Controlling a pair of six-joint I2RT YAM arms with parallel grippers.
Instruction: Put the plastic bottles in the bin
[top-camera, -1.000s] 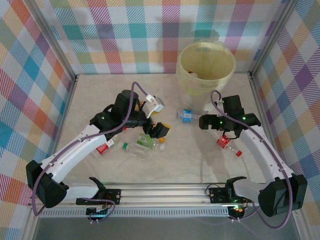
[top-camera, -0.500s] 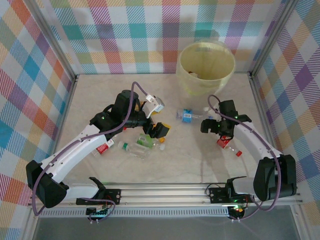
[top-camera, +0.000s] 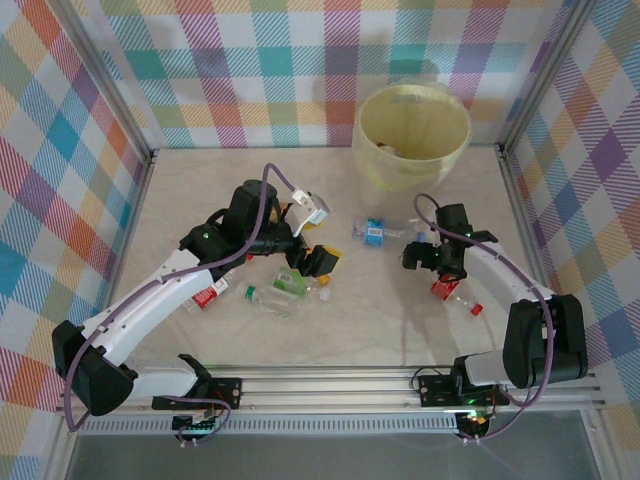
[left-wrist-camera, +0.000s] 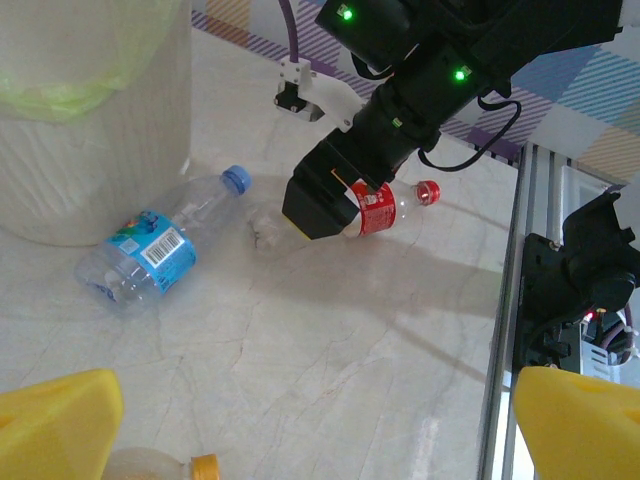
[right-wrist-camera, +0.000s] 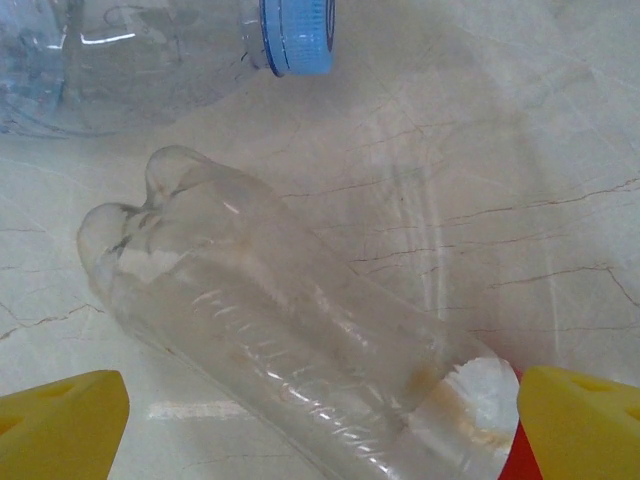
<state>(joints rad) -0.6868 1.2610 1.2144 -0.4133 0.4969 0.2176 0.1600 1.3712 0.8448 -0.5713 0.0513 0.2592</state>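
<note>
The pale-yellow bin (top-camera: 411, 135) stands at the back right and also shows in the left wrist view as bin (left-wrist-camera: 90, 110). My right gripper (right-wrist-camera: 320, 430) is open and low over a clear red-labelled bottle (right-wrist-camera: 290, 340), whose body lies between its yellow fingers (right-wrist-camera: 60, 420). That bottle (top-camera: 450, 290) lies under the right gripper (top-camera: 425, 262). A blue-labelled bottle (top-camera: 375, 231) lies just left of it, its blue cap (right-wrist-camera: 295, 35) close by. My left gripper (top-camera: 312, 262) hangs open above the floor, holding nothing. A green-labelled bottle (top-camera: 290, 284) lies beneath it.
A clear bottle (top-camera: 265, 298) and a red-labelled one (top-camera: 205, 297) lie by the left arm. An orange-capped bottle (left-wrist-camera: 165, 467) peeks in under the left gripper. The metal rail (top-camera: 340, 385) runs along the near edge, and checked walls close the other three sides.
My right arm has swung in and dropped its gripper over the red-labelled bottle. The left arm has not moved.
</note>
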